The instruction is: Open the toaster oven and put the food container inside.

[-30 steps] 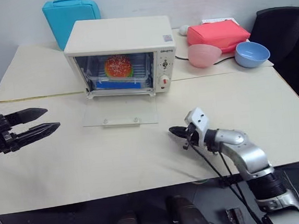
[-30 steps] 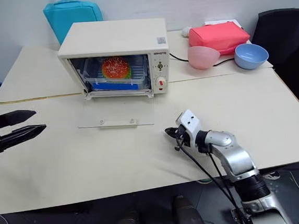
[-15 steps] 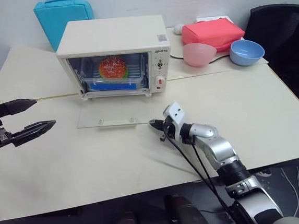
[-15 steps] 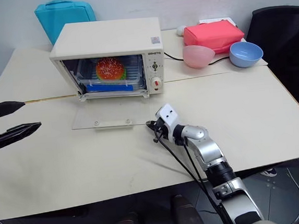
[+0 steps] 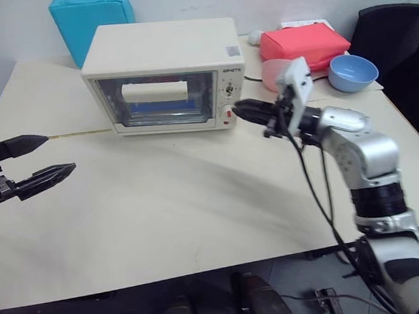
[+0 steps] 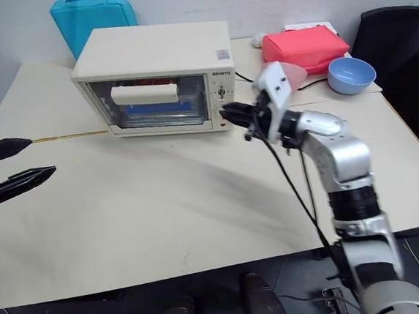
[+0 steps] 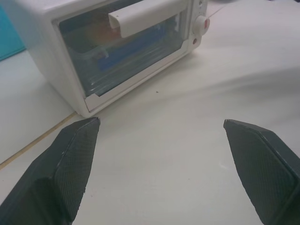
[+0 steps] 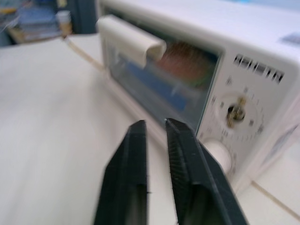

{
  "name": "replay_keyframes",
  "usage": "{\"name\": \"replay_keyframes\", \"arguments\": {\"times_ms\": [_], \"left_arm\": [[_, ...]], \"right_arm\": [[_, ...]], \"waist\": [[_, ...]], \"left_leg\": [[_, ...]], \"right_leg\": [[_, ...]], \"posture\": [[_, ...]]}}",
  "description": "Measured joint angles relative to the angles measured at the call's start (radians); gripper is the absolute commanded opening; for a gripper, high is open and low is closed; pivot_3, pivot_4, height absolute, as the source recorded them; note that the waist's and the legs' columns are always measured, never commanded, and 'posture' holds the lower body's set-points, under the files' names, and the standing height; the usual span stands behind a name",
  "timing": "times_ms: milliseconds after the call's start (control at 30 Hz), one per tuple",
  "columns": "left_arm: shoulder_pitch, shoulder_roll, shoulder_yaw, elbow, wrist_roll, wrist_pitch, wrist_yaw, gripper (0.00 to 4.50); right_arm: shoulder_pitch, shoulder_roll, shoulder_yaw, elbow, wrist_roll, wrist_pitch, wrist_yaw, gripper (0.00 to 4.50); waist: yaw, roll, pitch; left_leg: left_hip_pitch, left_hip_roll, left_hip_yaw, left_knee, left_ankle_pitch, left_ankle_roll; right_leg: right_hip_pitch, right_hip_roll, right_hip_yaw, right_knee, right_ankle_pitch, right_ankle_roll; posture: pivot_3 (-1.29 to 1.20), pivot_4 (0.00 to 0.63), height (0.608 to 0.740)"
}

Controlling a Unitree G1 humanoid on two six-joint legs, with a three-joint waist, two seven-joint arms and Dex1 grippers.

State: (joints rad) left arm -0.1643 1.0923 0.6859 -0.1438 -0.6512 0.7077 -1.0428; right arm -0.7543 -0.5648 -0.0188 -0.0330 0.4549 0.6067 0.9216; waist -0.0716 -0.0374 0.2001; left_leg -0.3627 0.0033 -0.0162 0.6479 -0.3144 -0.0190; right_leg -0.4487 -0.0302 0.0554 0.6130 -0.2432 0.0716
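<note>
The cream-white toaster oven (image 5: 160, 55) stands at the back of the table with its glass door shut and the bar handle (image 5: 155, 93) up at the top of the door. Through the glass I make out the food container (image 8: 180, 65), its orange bun and a blue strip blurred behind the pane. My right gripper (image 5: 241, 110) hovers level in front of the oven's knob panel, its fingers a slim gap apart and holding nothing. At the table's left edge my left gripper (image 5: 59, 153) stands wide open and empty, well clear of the oven.
A blue bag (image 5: 91, 17) leans behind the oven. To its right lie a pink pouch (image 5: 304, 44), a pink bowl (image 5: 270, 72) and a blue bowl (image 5: 352, 72). A black chair (image 5: 404, 30) stands at the far right.
The glass door, lying flat on the table before, now stands shut. My right gripper rose from the table to the knob panel and its fingers parted slightly. The left gripper opened wider and shifted slightly.
</note>
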Motion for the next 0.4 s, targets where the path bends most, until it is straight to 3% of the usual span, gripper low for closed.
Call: {"name": "replay_keyframes", "arguments": {"times_ms": [200,300,400], "left_arm": [[-0.001,0.000,0.001,0.002,0.000,-0.001,-0.018,4.50],[0.005,0.001,0.007,0.002,-0.003,0.000,-0.036,4.50],[0.010,0.001,0.016,0.000,-0.013,0.005,-0.044,4.50]], "right_arm": [[0.025,-0.189,-0.109,-0.070,0.150,0.151,0.119,3.50],[0.027,-0.229,-0.151,-0.085,0.184,0.189,0.120,4.46],[0.056,-0.231,-0.150,-0.102,0.185,0.188,0.111,4.46]], "waist": [[0.005,0.001,0.000],[0.006,0.001,0.000],[0.009,0.001,0.000]], "left_leg": [[-0.006,0.000,0.001,0.002,0.000,0.001],[-0.005,0.000,0.001,0.002,0.000,0.001],[-0.005,0.000,0.002,0.003,0.000,0.001]], "right_leg": [[-0.005,0.000,0.001,-0.001,0.001,0.001],[-0.006,0.001,0.001,-0.001,0.000,0.001],[-0.006,0.002,0.001,0.000,0.000,0.001]], "posture": [[0.00,0.150,0.740],[0.00,0.150,0.740],[0.00,0.150,0.740]]}}
